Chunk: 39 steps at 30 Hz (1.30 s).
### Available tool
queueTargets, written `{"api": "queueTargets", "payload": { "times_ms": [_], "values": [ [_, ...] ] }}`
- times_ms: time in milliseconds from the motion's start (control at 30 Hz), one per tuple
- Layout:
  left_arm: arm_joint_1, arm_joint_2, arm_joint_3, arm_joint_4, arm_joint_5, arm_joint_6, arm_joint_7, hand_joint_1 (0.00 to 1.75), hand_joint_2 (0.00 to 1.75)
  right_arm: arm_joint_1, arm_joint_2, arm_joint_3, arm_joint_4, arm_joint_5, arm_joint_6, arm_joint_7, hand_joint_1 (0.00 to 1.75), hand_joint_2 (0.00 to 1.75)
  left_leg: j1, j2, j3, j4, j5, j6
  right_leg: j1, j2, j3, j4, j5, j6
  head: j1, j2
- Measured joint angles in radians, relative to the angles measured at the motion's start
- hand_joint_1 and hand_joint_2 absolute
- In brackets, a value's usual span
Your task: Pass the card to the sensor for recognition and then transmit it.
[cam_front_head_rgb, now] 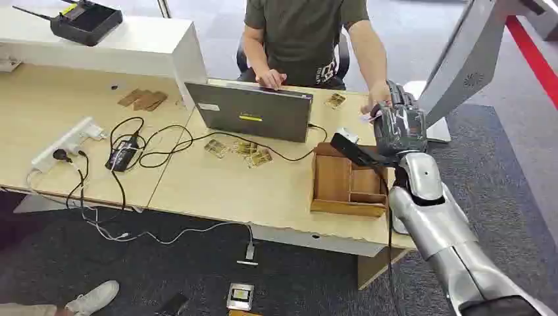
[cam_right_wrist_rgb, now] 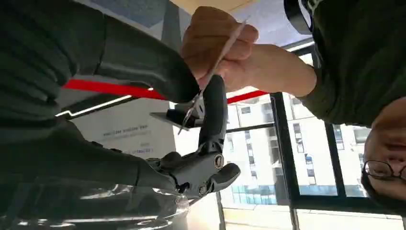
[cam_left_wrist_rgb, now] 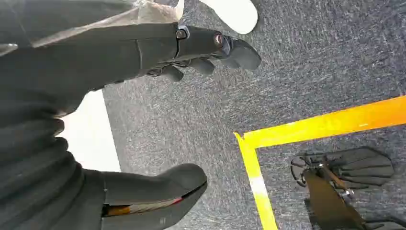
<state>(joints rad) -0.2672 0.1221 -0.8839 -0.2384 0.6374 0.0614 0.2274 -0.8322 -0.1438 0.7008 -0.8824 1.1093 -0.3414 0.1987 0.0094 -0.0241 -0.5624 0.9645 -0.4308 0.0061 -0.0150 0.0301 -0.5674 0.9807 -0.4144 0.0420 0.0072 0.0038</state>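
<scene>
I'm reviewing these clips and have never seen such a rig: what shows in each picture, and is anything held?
It is a humanoid robot. The head view looks down on a desk with a laptop, cables, small cards and a wooden tray. The right robot hand reaches toward a seated person. Its wrist camera shows the card pinched between thumb and finger while the person's hand also grips it. The left robot hand hangs open over grey carpet.

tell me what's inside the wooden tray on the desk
The wooden tray shows bare compartments; the right robot hand and its dark strap cover the far right corner, so that part stays unseen.
</scene>
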Motion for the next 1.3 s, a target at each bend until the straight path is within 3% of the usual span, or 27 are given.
{"api": "queueTargets", "payload": {
  "times_ms": [333, 600, 667, 800, 867, 1000, 1133, 1300],
  "values": [
    [0.000, 0.001, 0.000, 0.000, -0.002, 0.000, 0.000, 0.00, 1.75, 0.013, -0.015, 0.008, -0.028, -0.068, 0.000, 0.002, 1.75, 1.75, 0.000, 0.000, 0.000, 0.000, 0.000, 0.000, 0.000, 0.000, 0.000, 0.000, 0.000, 0.000, 0.000, 0.000],
    [0.002, 0.002, 0.000, 0.000, -0.003, -0.001, 0.000, 0.00, 1.75, 0.068, -0.055, -0.027, -0.091, -0.159, -0.085, -0.002, 1.75, 1.75, 0.000, 0.000, 0.000, 0.000, 0.000, 0.000, 0.000, 0.000, 0.000, 0.000, 0.000, 0.000, 0.000, 0.000],
    [0.002, 0.002, 0.000, 0.000, -0.002, -0.001, 0.000, 0.00, 1.75, 0.094, -0.072, -0.043, -0.125, -0.181, -0.093, 0.014, 1.75, 1.75, 0.000, 0.000, 0.000, 0.000, 0.000, 0.000, 0.000, 0.000, 0.000, -0.001, 0.000, 0.000, 0.000, 0.000],
    [0.008, 0.006, 0.000, 0.000, 0.002, 0.005, 0.000, 0.00, 1.75, 0.177, -0.120, -0.099, -0.227, -0.233, -0.095, 0.119, 1.75, 1.75, 0.000, 0.000, 0.000, 0.000, 0.000, 0.000, 0.000, 0.000, 0.000, -0.001, 0.000, 0.000, 0.000, 0.000],
    [0.010, 0.007, 0.000, 0.000, 0.002, 0.007, 0.002, 0.00, 1.75, 0.212, -0.140, -0.121, -0.267, -0.245, -0.070, 0.165, 1.75, 1.75, 0.000, 0.000, 0.000, 0.000, -0.001, -0.001, 0.000, 0.000, 0.000, -0.001, 0.000, 0.000, 0.000, 0.000],
    [0.010, 0.009, 0.000, 0.000, 0.005, 0.010, 0.007, 0.00, 1.75, 0.285, -0.187, -0.156, -0.345, -0.287, 0.081, 0.304, 1.75, 1.75, 0.000, 0.000, 0.001, 0.000, -0.001, 0.000, 0.000, 0.000, 0.000, -0.001, -0.001, 0.000, 0.000, 0.000],
    [0.010, 0.013, 0.000, 0.000, 0.008, 0.012, 0.012, 0.00, 1.75, 0.351, -0.219, -0.182, -0.415, -0.310, 0.148, 0.354, 1.75, 1.75, 0.000, 0.000, 0.001, 0.000, -0.002, -0.001, 0.000, 0.000, 0.000, -0.001, -0.001, 0.000, 0.000, 0.000],
    [0.011, 0.019, 0.002, 0.000, 0.018, 0.012, 0.008, 0.00, 1.75, 0.403, -0.236, -0.192, -0.485, -0.352, 0.259, 0.368, 1.75, 1.75, 0.000, 0.001, 0.001, 0.000, -0.002, -0.001, 0.001, 0.000, 0.000, -0.001, -0.001, -0.001, 0.000, 0.000]
  ]
}}
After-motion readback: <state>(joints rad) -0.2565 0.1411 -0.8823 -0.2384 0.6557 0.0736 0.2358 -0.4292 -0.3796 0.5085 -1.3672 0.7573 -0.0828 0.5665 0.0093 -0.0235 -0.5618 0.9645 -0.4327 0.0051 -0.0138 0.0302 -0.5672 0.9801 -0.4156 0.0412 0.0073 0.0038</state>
